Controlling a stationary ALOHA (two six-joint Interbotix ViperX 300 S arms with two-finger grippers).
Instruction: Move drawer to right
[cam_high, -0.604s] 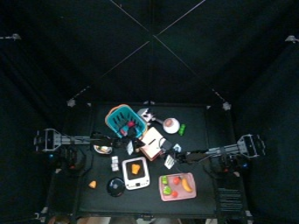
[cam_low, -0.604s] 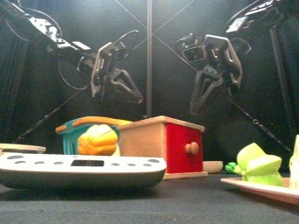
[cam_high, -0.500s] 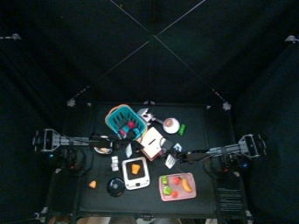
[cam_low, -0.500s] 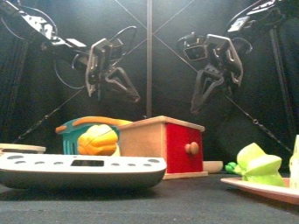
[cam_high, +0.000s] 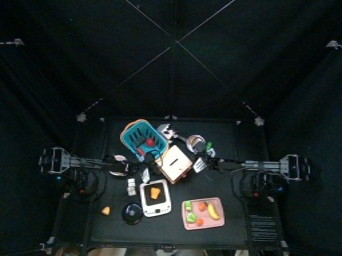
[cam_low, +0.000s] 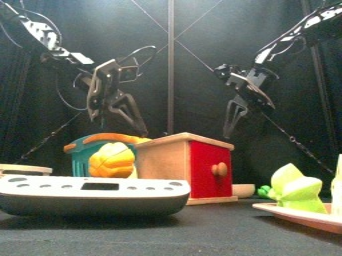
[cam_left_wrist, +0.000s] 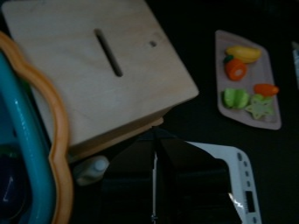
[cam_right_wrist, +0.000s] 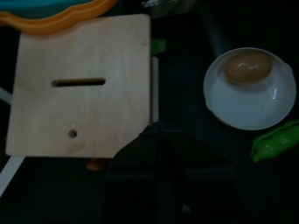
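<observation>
drawer (cam_low: 186, 165): between both grippers, beside the teal basket (cam_low: 94, 148)
long axis: along its slot
right gripper (cam_low: 235, 118): nearer, to the right of it; jaws clenched
left gripper (cam_low: 112, 110): high, jaws clenched

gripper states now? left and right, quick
Left gripper: shut, holding nothing, left of the drawer.
Right gripper: shut, holding nothing, right of the drawer.

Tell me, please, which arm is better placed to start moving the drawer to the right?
Probably the left. The grippers hang on either side of the drawer, neither touching it. The left gripper is on the side to push from; the right gripper is on the side the drawer must move toward.
</observation>
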